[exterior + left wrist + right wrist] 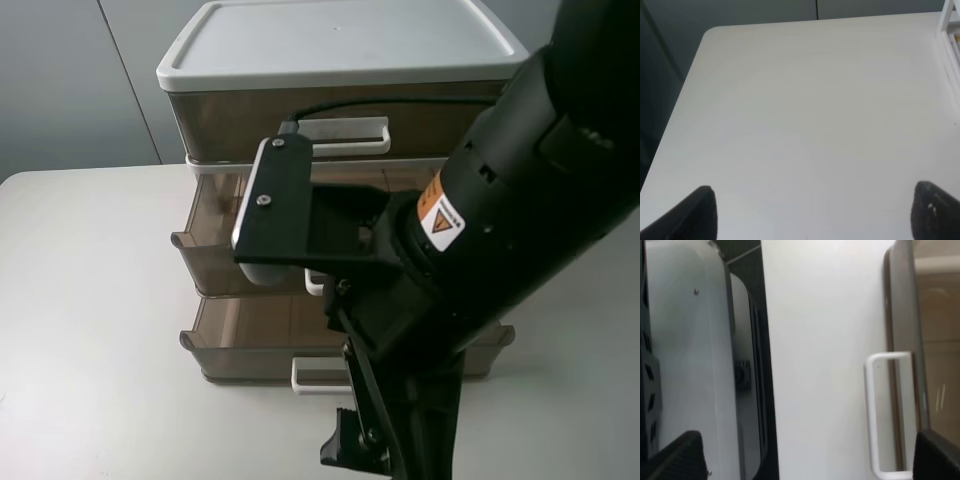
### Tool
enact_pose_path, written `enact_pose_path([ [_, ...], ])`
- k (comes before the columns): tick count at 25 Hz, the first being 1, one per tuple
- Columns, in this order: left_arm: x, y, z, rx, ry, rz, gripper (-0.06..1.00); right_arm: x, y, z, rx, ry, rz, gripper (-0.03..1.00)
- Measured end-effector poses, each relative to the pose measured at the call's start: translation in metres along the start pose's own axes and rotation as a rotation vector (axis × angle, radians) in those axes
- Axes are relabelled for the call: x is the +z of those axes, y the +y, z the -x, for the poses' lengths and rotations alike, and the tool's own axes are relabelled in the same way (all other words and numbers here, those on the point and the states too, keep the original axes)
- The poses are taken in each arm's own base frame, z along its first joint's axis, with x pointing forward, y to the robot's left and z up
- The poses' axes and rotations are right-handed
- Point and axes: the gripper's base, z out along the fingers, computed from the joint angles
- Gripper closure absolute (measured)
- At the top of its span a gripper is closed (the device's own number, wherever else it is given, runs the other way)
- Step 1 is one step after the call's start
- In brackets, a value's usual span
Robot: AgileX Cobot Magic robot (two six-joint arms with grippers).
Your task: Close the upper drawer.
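Note:
The upper drawer (212, 238), the middle smoky-brown one of the white-topped unit (340, 45), stands pulled out. My right arm (480, 250) hides most of its front; only a corner of its white handle (314, 284) shows. The lowest drawer (240, 345) is pulled out further, with its white loop handle (320, 376) in view. The right gripper (810, 457) is open and empty, hanging over the table in front of a white loop handle (875, 415). The left gripper (817, 217) is open and empty over bare table; it is out of the high view.
The taller top drawer (230, 115) under the lid is shut, its handle (345, 135) showing. The unit sits at the back of a white table (90, 330). The robot's white and black base (690, 365) lies opposite the drawers. A white edge (951, 30) borders the left wrist view.

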Motion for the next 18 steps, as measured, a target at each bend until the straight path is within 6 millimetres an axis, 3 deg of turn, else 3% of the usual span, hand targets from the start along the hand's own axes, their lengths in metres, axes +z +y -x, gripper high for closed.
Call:
enact_pose_path([
  [6,0.000,0.000,0.000,0.000,0.000,0.000,0.20,0.033,-0.012,-0.008,-0.066,0.080,-0.064,0.34],
  [10,0.000,0.000,0.000,0.000,0.000,0.000,0.20,0.046,-0.031,-0.010,-0.058,0.091,-0.114,0.34],
  [18,0.000,0.000,0.000,0.000,0.000,0.000,0.20,0.048,-0.067,-0.015,-0.059,0.046,-0.245,0.34],
])
